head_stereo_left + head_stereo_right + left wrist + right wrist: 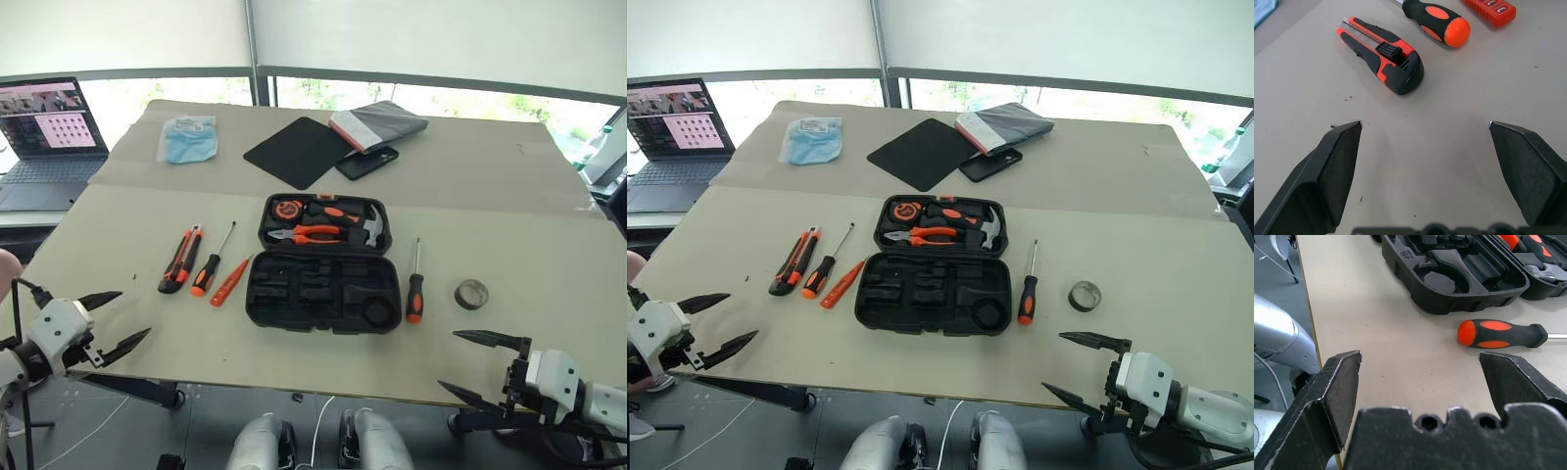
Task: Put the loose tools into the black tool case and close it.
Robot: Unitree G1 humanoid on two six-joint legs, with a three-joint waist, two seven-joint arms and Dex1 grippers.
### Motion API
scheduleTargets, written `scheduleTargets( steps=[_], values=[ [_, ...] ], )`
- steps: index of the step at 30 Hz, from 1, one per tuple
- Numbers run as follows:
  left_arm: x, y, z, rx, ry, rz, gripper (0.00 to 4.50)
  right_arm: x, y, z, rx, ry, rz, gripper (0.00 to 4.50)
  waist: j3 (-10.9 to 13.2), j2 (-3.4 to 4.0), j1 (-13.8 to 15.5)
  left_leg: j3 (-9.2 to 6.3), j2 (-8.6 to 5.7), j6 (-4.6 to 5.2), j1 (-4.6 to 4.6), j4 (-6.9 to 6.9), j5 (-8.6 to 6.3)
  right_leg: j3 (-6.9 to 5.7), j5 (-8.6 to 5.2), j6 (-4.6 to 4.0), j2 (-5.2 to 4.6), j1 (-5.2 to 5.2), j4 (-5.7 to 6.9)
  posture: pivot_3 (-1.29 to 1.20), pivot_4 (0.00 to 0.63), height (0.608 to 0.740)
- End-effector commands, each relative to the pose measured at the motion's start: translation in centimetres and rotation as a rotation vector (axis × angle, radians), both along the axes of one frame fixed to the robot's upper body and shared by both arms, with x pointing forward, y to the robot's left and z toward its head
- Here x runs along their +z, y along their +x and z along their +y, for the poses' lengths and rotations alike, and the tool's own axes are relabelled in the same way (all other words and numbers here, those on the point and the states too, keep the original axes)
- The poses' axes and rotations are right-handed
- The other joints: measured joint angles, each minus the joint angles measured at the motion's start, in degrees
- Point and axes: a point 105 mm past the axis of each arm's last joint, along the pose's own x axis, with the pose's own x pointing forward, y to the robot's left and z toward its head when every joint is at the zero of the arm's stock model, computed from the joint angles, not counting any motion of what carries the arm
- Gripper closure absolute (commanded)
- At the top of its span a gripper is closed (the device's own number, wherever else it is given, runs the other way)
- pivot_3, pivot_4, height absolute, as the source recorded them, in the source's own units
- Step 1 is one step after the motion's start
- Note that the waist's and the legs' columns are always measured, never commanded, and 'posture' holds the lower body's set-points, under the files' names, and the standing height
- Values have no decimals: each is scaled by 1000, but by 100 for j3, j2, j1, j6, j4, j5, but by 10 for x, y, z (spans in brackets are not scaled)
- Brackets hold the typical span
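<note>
While both grippers, left gripper point(125, 316) and right gripper point(448, 361), are hovering spread wide and empty, the black moulded-plastic hinged tool case point(324, 291) is lying open on the tabletop point(509, 245).

You are looking at a lab or office test bench: a paper-covered table point(549, 264) by wide blinded windows point(441, 39), with an open laptop point(44, 132) at upper left.

Case: your black tool case point(933, 264) lies open mid-surface point(1156, 245).
Left of it: utility knife point(793, 261), screwdriver point(827, 263), slim orange screwdriver point(843, 284).
Right of it: second screwdriver point(1028, 289), then tape roll point(1085, 295).
Claws: your left claw point(717, 321) and right claw point(1080, 368) both gape, empty.
</note>
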Motion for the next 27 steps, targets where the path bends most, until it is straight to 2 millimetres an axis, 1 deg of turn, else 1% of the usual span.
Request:
scheduleTargets(
  steps=[1,3,4,7,9,10,12,14,16,17,18,19,22,23,25,27],
  values=[
    [12,5,-1,29,-77,-22,26,14,12,9,-12,67,-44,49,0,0,-1,0,0,0,0,0,0,0,0,0,0,0,0,0,150,740],
    [15,4,5,97,-186,-1,26,31,29,23,-20,137,-116,49,0,-5,-44,0,2,1,1,1,0,0,0,0,2,-1,1,0,150,740],
    [12,-1,11,158,-243,56,26,41,34,31,-4,184,-140,49,0,-4,-70,0,5,-1,-1,4,1,0,0,0,2,-1,3,0,150,740],
    [3,-15,37,361,-298,157,26,63,41,46,33,309,-160,49,0,-3,-96,0,6,-4,0,6,4,2,5,4,1,-3,14,0,150,740],
    [0,-24,48,451,-308,184,26,69,43,54,64,329,-184,49,-1,-6,-90,-1,6,-9,3,4,7,-2,5,4,3,-4,16,0,150,740],
    [2,-30,50,491,-335,212,26,72,44,61,89,338,-197,49,-1,-6,-87,-2,6,-28,2,2,19,-4,2,-1,6,-4,16,0,150,740],
    [11,-36,41,502,-408,267,26,75,44,70,132,343,-209,49,1,-10,-88,-2,6,-41,-2,3,26,-6,0,-4,6,-5,16,0,150,740],
    [24,-33,27,489,-457,304,26,76,45,75,152,346,-211,49,3,-13,-23,-2,5,-41,-7,7,25,-7,0,-3,1,-5,14,0,150,740],
    [44,-21,8,447,-491,318,26,75,46,80,174,343,-210,49,3,-13,46,-4,3,-43,-7,13,24,-10,0,-4,-3,-13,10,0,150,740],
    [49,-16,1,442,-500,330,26,75,46,82,180,344,-210,49,3,-14,73,-7,2,-43,-6,15,25,-10,-3,-8,-3,-10,10,0,150,740],
    [55,-7,-7,437,-498,339,26,75,48,83,184,345,-210,49,3,-14,88,-7,2,-48,-6,15,28,-7,-16,-31,-3,-8,9,0,150,740],
    [58,-2,-12,440,-495,345,26,75,49,84,186,347,-211,49,2,-13,97,-7,0,-51,-6,15,30,-4,-16,-31,-3,-6,9,0,150,740],
    [64,14,-30,430,-492,369,26,75,51,87,200,343,-213,49,0,-14,63,-6,-3,-55,-4,14,32,7,-4,-13,1,9,13,0,150,740],
    [63,23,-39,430,-474,377,26,75,52,88,204,341,-215,49,0,-14,46,-6,-6,-55,-5,14,33,8,8,8,3,15,20,0,150,740],
    [61,36,-53,425,-441,386,26,75,53,90,205,340,-217,49,1,-15,-3,-5,-6,-62,-8,10,38,9,7,2,12,11,26,0,150,740],
    [59,51,-66,425,-422,369,559,75,53,90,197,344,-218,0,1,-15,-13,-4,-3,-69,-9,5,44,10,8,-4,21,7,30,0,150,740]
  ],
)
